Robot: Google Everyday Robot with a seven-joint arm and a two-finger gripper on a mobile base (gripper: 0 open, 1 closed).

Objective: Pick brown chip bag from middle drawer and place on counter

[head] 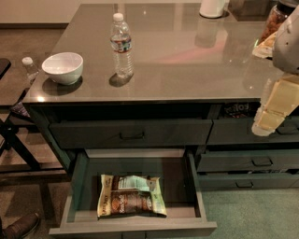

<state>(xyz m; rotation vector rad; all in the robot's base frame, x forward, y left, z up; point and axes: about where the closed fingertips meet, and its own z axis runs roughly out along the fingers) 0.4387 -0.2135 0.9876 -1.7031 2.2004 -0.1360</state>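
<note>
The brown chip bag (131,196) lies flat on the floor of the open middle drawer (140,228), toward its front, dark brown in the centre with cream and pale green edges. The counter (187,56) is the glossy grey top above the drawers. My gripper (274,112) hangs at the right edge of the view, in front of the counter's front edge and the right-hand drawers. It is well above and to the right of the bag and holds nothing that I can see.
On the counter stand a water bottle (121,45), a white bowl (63,68), a white cylinder (212,8) and a jar of brown snacks (274,21). A closed drawer with a bar handle (131,135) sits above the open one. A shoe (19,226) shows at the bottom left.
</note>
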